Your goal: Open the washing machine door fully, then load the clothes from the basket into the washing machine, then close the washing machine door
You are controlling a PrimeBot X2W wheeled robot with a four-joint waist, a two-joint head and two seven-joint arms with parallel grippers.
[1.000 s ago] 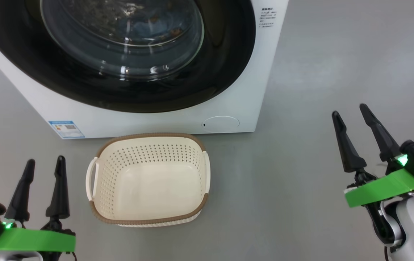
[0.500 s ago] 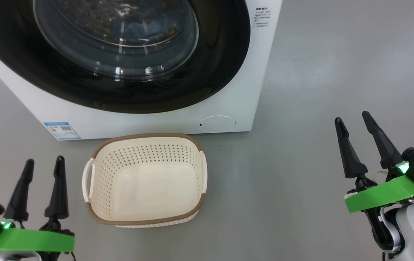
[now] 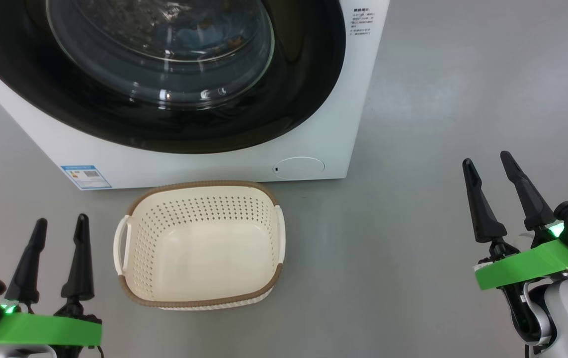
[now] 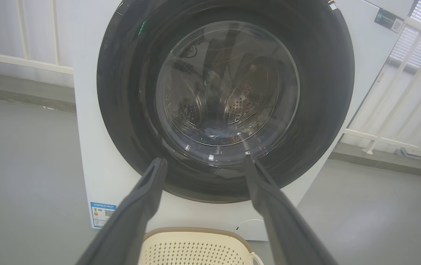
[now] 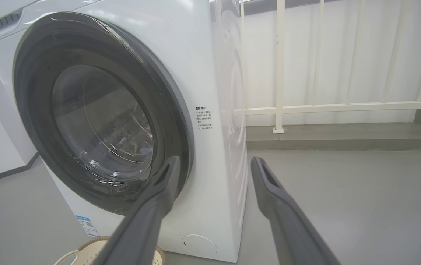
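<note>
Left claw (image 3: 62, 219) and right claw (image 3: 486, 158) hover spread wide — flanking the basket (image 3: 199, 219) before the shut washing machine door (image 3: 303, 74).

Count taken with the washing machine (image 3: 214, 164) as reference: one washing machine. One washing machine door (image 3: 288, 99) on its front. One blue label sticker (image 3: 86, 176) at its lower left corner. One round flap (image 3: 298, 168) at its lower right corner. One basket (image 3: 204, 185) just in front of it, with two side handles (image 3: 120, 247). Two grippers facing it, the left gripper (image 3: 61, 221) and the right gripper (image 3: 486, 156), with two fingers each. The clothes (image 4: 216, 131) are inside it, behind the glass; the number of pieces cannot be told.
</note>
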